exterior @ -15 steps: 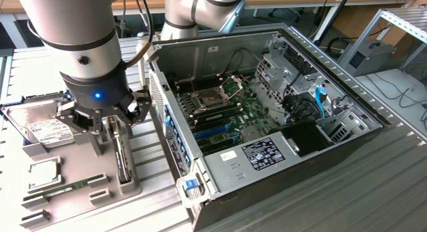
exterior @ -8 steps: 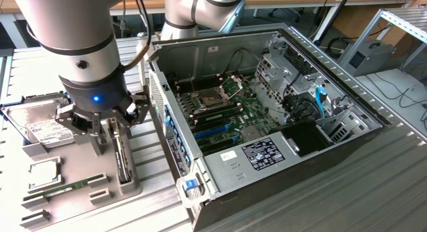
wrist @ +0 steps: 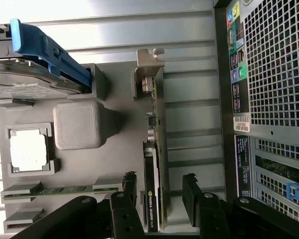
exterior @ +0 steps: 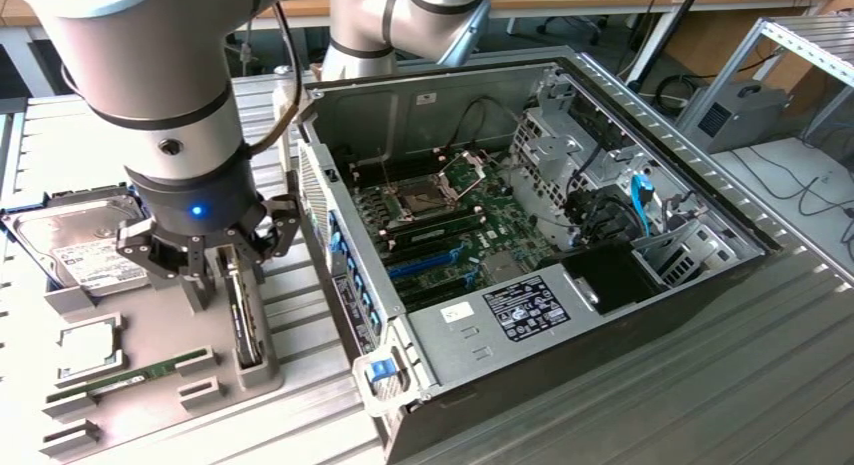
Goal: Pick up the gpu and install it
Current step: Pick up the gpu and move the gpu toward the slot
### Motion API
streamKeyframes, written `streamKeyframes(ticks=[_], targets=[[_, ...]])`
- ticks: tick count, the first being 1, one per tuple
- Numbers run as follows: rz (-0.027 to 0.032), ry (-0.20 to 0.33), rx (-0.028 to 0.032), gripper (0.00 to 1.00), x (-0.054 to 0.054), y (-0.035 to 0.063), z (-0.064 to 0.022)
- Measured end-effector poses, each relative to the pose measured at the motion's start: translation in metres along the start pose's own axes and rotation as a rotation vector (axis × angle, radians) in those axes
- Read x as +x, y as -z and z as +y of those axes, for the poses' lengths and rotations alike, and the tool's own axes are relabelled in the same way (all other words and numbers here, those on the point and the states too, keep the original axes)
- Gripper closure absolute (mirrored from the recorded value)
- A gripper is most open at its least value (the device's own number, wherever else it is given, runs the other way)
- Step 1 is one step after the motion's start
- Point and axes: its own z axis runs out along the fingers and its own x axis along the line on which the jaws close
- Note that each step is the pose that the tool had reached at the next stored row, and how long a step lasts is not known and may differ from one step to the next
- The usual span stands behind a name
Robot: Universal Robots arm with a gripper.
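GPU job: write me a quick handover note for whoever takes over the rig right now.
Gripper: open, lowered over the GPU, with one finger on each side of the card, not closed on it.
GPU: standing on edge in its slot on the gray parts holder. The holder lies to the exterior view's left of the open computer case.
Done: the gripper is lined up on the card.
Left: the card is not yet grasped or lifted, and it is not yet installed in the case.
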Motion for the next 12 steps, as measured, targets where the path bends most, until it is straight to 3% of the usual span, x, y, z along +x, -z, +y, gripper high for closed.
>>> streamKeyframes(ticks=[12], targets=[[-0.0001, 0.000, -0.0001, 0.50, 0.0009, -0.0056, -0.0058]])
